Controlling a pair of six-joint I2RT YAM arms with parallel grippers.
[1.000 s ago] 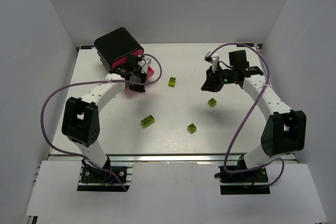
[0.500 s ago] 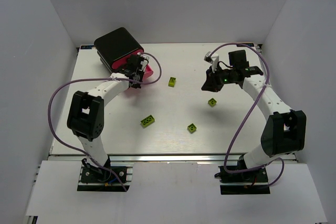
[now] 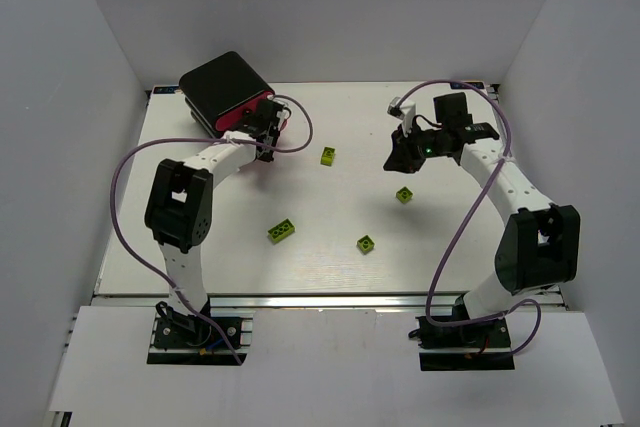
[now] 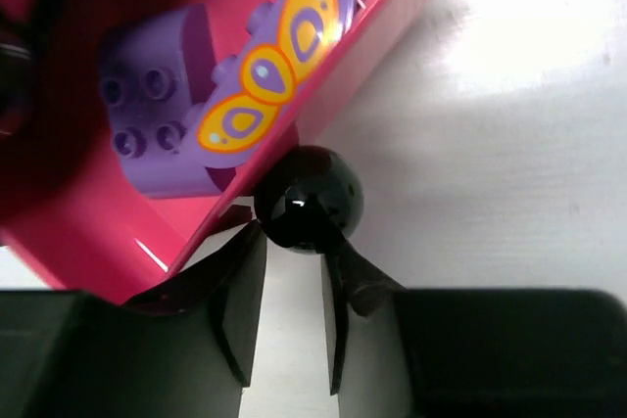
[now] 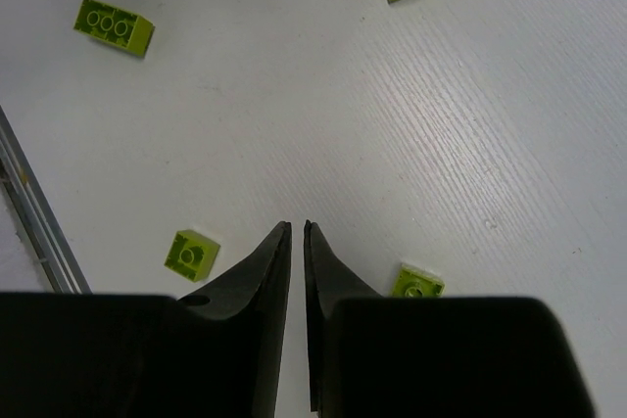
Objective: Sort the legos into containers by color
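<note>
The left gripper [image 3: 268, 125] is seen at the front of the black cabinet [image 3: 222, 85] in the far-left corner of the table [image 3: 330, 209]. There a pink drawer [image 3: 240, 118] is open enough for its inside to be viewed by the wrist cam. The fingers [image 4: 240, 310] are parted by a narrow gap, w/ bare table visible btwn them. The drawer's black knob [image 4: 309, 200] is found right at the tips and is wider than the gap. No clamp on it can be made out, so the jaws are read as slightly open and empty. Inside the drawer a purple lego [image 4: 157, 115] is lying by the front wall, and a purple winged piece [image 4: 269, 70] printed in yellow and orange is tilted against it. The right gripper [image 3: 397, 161] is held above the right-centre of the table, well apart from the cabinet. Its fingers are all but closed, w/ only a thin slit left, and nothing is held. Four lime pcs are scattered loose on the table: the far lego [image 3: 328, 155] btwn the two grippers, the right lego [image 3: 404, 194] near the right gripper on its near side, the near lego [image 3: 366, 243] towards the front edge, and the long lego [image 3: 282, 232] left of centre.
</note>
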